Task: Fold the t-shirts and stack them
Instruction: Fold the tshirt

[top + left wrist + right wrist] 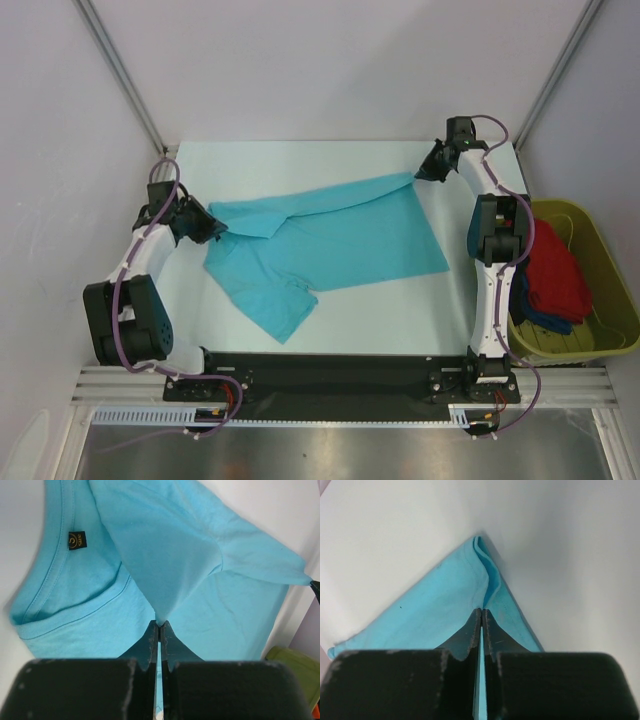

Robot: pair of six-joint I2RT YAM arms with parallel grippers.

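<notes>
Left fingers (153,636) are pressing together on a pinch of the turquoise t-shirt (340,240) beside its collar, and the right fingers (475,624) are pinching its far hem corner. The shirt is lying across the counter (380,325), long axis running left to right between the arms, collar end nearer the left arm. The loose cloth is spreading nearward from that held edge, so the fold looks to be heading that way.
</notes>
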